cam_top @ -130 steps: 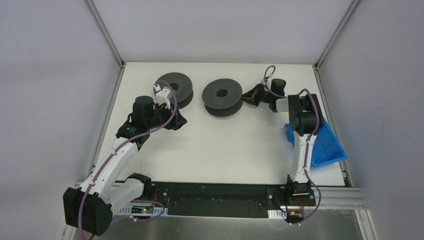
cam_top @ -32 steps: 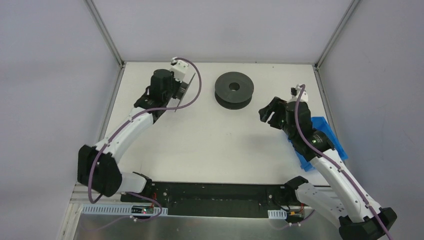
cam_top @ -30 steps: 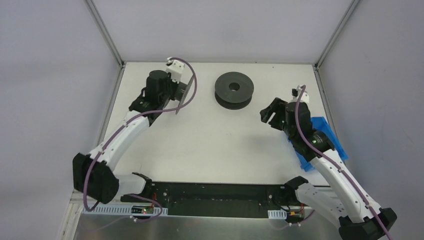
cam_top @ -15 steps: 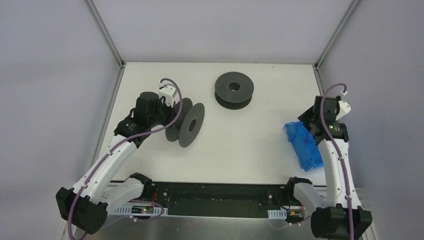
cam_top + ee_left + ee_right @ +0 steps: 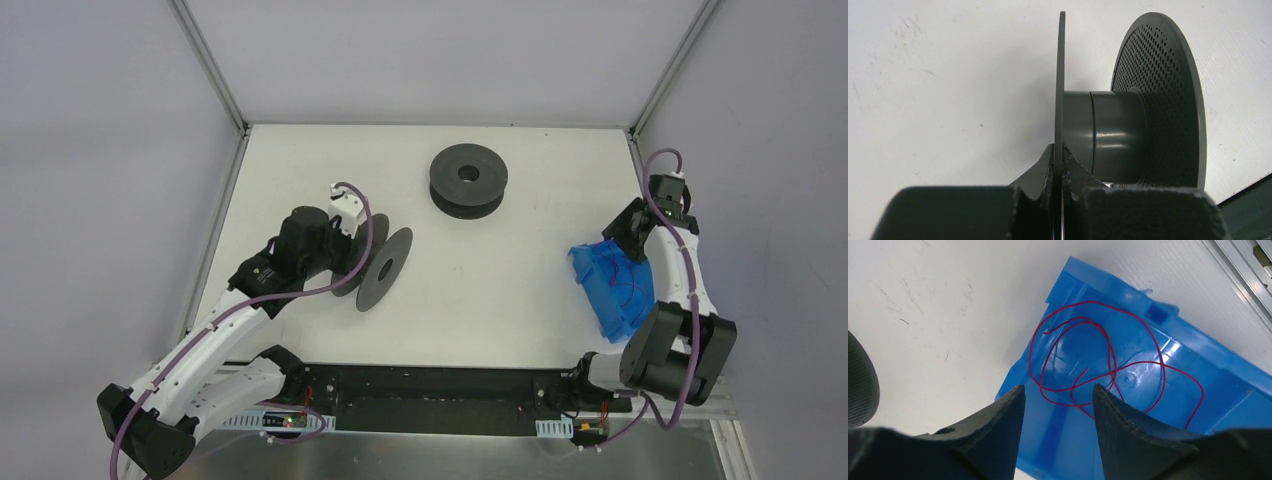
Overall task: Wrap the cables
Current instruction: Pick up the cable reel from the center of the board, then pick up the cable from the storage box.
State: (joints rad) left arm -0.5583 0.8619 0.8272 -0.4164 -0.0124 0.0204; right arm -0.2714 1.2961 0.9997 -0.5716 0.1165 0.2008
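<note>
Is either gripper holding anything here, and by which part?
Left gripper pinches the upright spool by the rim of its near flange. Right gripper hangs open above the red cable in the blue bin, holding nothing.

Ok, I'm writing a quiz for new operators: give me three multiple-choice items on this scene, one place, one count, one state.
1. The red wire lies: A) in the blue bin B) around a spool C) on the table.
2. Dark grey spools in view: A) one B) two C) three.
3. The right fingers are: A) shut on the wire B) open, empty C) shut, empty.
Answers: 1A, it coils inside the bin; 2B, a flat spool plus an upright spool clamped by the left fingers; 3B, they spread above the bin.
</note>
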